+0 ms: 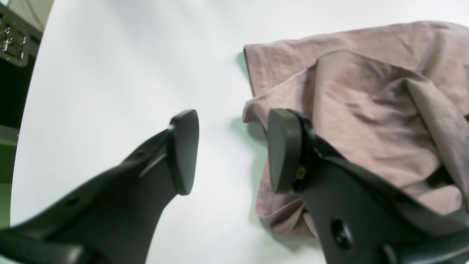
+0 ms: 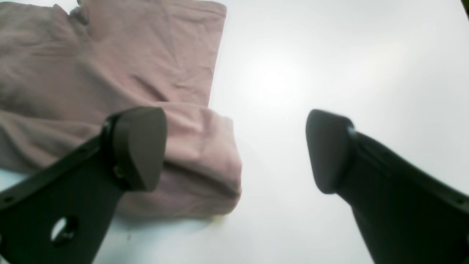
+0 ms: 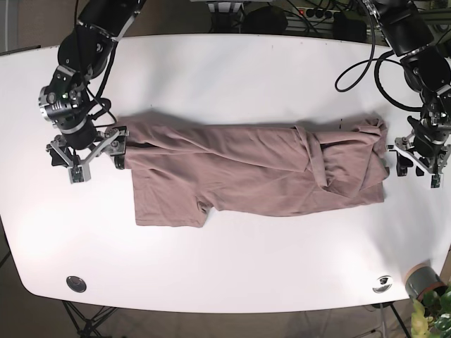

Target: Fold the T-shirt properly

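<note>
Left pincer (image 1: 232,150): black, two flat-padded fingers, spread apart with nothing between them. White table surface visible in the gap. One finger (image 1: 284,150) in front of the shirt's edge in the left wrist view; contact with the cloth cannot be told.

Left pincer position (image 3: 421,160): near the right edge of the table in the base view, just beside the bunched end of the shirt.

Right pincer (image 2: 236,150): black, same build, spread wide and empty. One finger (image 2: 137,146) over a rolled fold of the shirt in the right wrist view, the other over bare table; contact cannot be told.

Right pincer position (image 3: 88,153): near the left edge of the table in the base view, just beside the shirt's end there.

Dusty-pink cotton T-shirt (image 3: 246,172): laid lengthwise across the middle of the table, between the two pincers. Partly folded over itself; one sleeve projecting toward the near edge at the left end. Right end heaped in loose creases, with a flap lying across it.

White oval table (image 3: 232,77): bare along the far and near edges.

Small grey round plant pot: just off the near right corner of the table, well apart from the shirt.

Cables (image 3: 359,67): black, looping over the far right corner.
</note>
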Controlling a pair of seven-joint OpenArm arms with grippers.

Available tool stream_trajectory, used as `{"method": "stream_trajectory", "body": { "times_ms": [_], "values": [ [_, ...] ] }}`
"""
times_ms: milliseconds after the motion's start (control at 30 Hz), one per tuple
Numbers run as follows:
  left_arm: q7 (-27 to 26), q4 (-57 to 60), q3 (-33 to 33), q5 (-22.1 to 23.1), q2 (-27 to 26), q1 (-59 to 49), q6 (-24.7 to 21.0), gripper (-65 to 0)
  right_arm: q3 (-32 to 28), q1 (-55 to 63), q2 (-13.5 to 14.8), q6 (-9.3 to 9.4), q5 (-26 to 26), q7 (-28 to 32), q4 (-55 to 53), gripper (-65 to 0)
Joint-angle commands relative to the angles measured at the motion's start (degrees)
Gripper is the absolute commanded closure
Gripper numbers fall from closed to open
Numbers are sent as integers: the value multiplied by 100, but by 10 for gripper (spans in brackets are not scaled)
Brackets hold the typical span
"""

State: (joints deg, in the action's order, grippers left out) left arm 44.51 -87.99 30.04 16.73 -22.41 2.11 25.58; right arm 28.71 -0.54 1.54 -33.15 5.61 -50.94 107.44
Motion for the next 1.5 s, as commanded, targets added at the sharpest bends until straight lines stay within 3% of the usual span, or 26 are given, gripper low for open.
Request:
{"method": "stream_trajectory", "body": {
  "times_ms": [0,200,600,867,1000,1333,1467],
  "values": [
    [-113,-129,-169,54,-119,154,4,-282,-291,-487,290,57,6,70,-682,-561],
    [-113,-147,-195,54,-119,163,4,-281,-730,-1296,439,57,-2,228,-2115,-561],
    [-104,-138,-178,54,-119,-4,-5,-281,-1267,-2070,668,66,-2,1362,-4454,-561],
    [-104,-138,-178,54,-119,-4,-5,-282,-1310,-2140,633,66,-2,1590,-4876,-561],
    [-104,-94,-187,54,-119,22,-13,-283,-1609,-2113,536,66,6,1590,-4867,-553],
    [-104,-85,-187,54,-119,22,-13,-285,-1688,-2105,404,66,6,1599,-4911,-447],
    [-113,-67,-187,46,-119,31,-22,-286,-1697,-2122,404,66,6,1608,-4911,-342]
  ]
}}
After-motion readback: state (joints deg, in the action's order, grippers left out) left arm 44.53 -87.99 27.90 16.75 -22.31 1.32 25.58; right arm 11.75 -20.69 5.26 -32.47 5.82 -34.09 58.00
